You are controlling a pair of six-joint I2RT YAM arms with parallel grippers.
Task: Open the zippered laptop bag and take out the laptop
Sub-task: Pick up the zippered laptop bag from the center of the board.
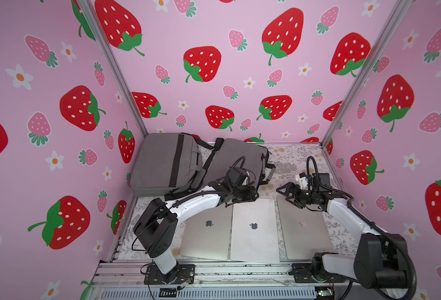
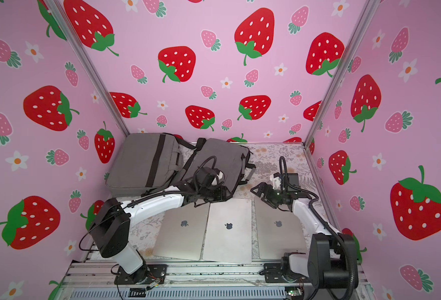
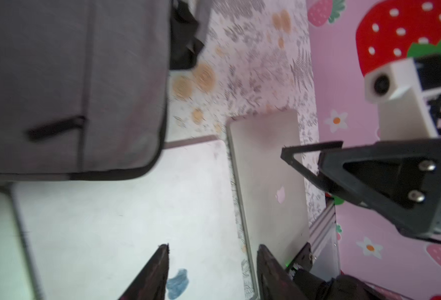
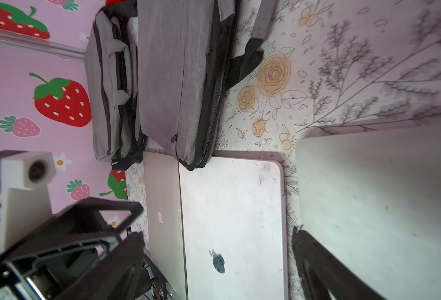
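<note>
On the floral tabletop point(image 1: 292, 158) we see 3 flat silver laptops point(image 1: 254, 228) beside 2 grey fabric laptop bags point(image 1: 227, 155); our left gripper point(image 3: 213, 257) and right gripper point(image 4: 215, 233) both gape empty.

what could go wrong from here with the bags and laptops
A corner of the nearer grey fabric bag overlaps the far edge of the middle silver laptop, so tugging the bag could drag or scrape that laptop. The left arm's fingers and the right arm's fingers are open and close together, so the arms might collide.
</note>
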